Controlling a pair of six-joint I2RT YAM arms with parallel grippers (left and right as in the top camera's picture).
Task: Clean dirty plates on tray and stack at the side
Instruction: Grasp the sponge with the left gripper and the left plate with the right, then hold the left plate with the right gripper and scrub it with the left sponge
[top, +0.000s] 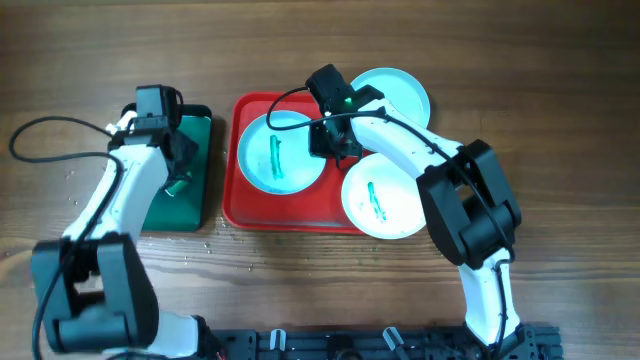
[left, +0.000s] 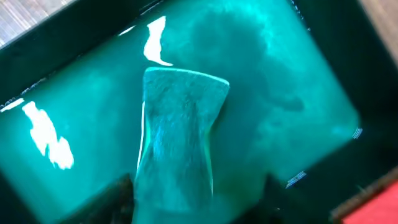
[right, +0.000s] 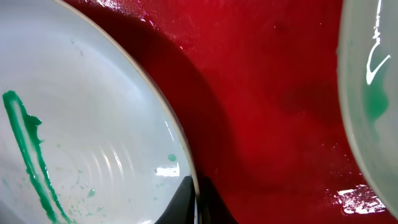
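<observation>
A white plate with a green smear (top: 280, 152) lies on the left of the red tray (top: 250, 215). My right gripper (top: 333, 140) is shut on its right rim; in the right wrist view the two fingertips (right: 196, 202) pinch the rim of this plate (right: 93, 124). A second smeared plate (top: 383, 197) lies at the tray's right front. My left gripper (top: 178, 170) is coming down over the dark green tub (top: 200, 125). In the left wrist view its fingers (left: 196, 202) straddle a teal sponge (left: 180, 137) in the murky water, neither finger touching it yet.
A clean-looking white plate (top: 400, 92) lies behind the tray at the back right. The tub stands just left of the tray. In the right wrist view bare wet tray (right: 267, 93) lies between the held plate and the second plate's rim (right: 373, 81).
</observation>
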